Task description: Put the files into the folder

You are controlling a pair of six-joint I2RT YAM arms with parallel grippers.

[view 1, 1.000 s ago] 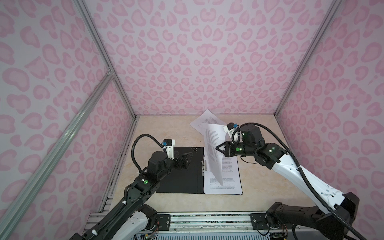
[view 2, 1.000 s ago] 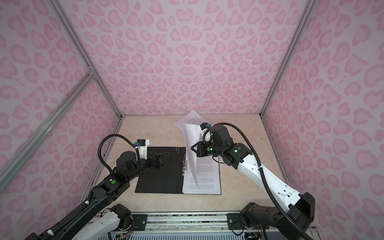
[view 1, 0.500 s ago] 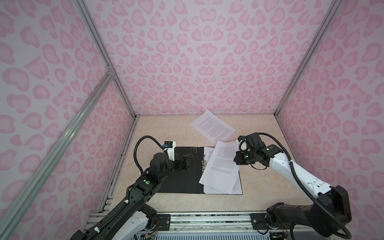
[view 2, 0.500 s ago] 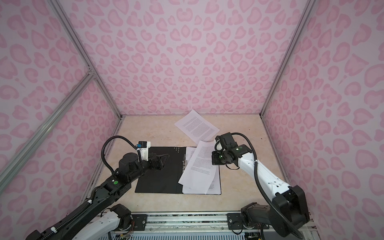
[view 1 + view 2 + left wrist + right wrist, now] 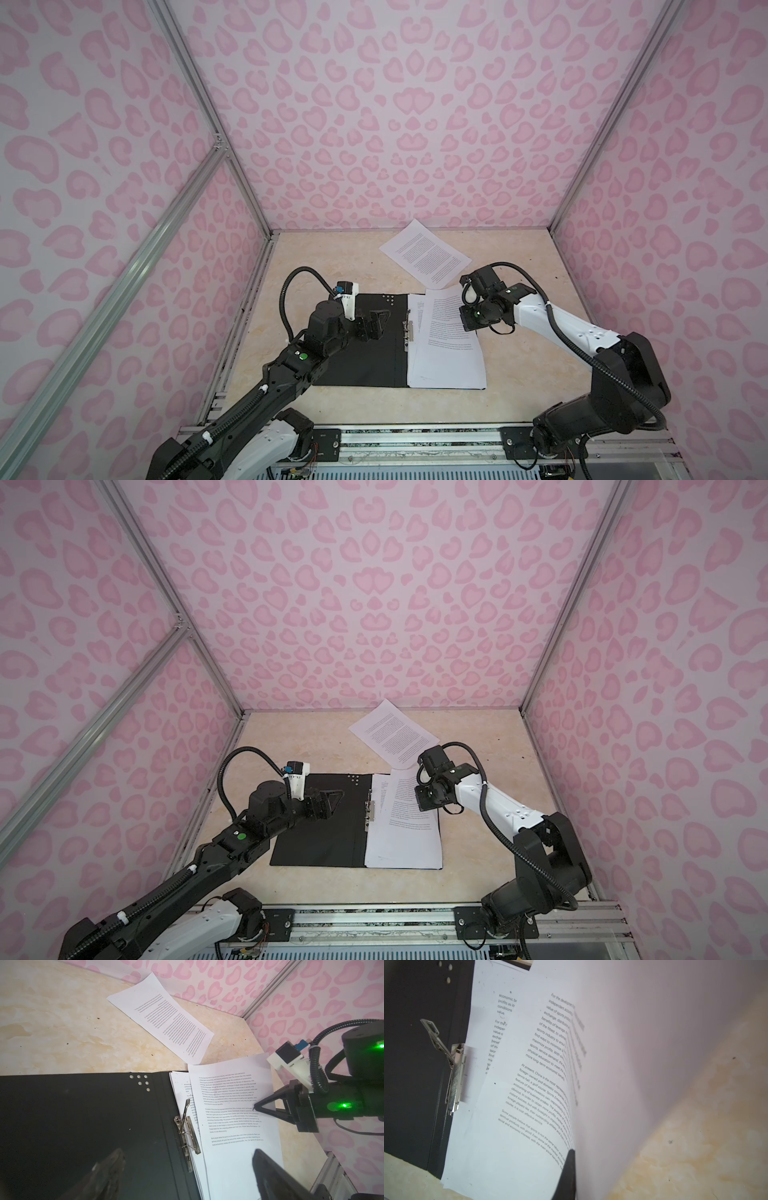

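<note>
The black folder (image 5: 357, 349) lies open on the table in both top views, its metal clip (image 5: 187, 1130) raised at the spine. A stack of the files (image 5: 446, 365) covers its right half. My right gripper (image 5: 463, 318) is shut on the right edge of the top sheet (image 5: 529, 1088), which lies askew on the stack and curls up at the pinch (image 5: 572, 1153). My left gripper (image 5: 379, 322) hovers open over the folder's bare left half, its two fingers wide apart (image 5: 187, 1159) with nothing between them. Another printed sheet (image 5: 424, 254) lies loose behind the folder.
Pink patterned walls with aluminium posts (image 5: 582, 166) enclose the beige table (image 5: 324, 257) on three sides. The arm bases sit on a rail (image 5: 415, 440) at the front edge. The loose sheet's near corner almost touches the folder's back edge.
My right gripper has brought its sheet down from hanging upright above the folder to lying on the stack, moving lower and to the right. The left arm has barely moved.
</note>
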